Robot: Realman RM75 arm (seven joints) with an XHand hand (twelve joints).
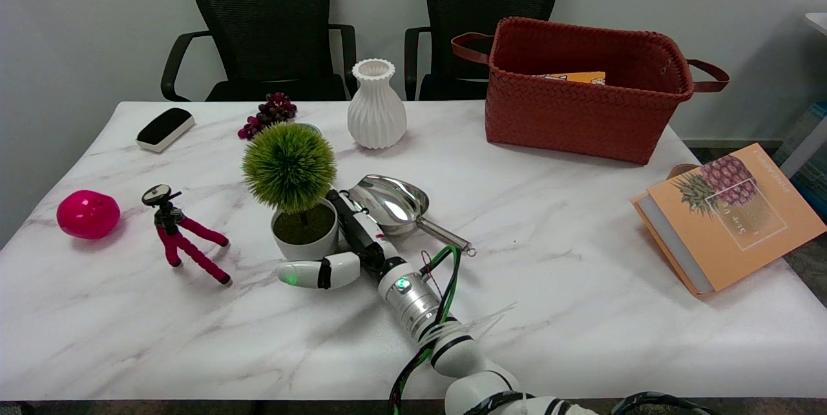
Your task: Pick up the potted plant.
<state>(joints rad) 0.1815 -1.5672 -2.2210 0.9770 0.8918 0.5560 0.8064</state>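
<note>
Notably, the robot hand (345, 244) flanks the potted plant (298, 205) with fingers apart, holding nothing; a one-sided squeeze could tip its top-heavy pot on the counter (549, 260).

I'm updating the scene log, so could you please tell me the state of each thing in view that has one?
Round green potted plant in a white pot: upright on the table, not lifted.
Right hand: open beside the pot.
White ribbed vase: upright.
Woven red-brown basket: upright, open-topped.
Orange pineapple book: closed.
</note>
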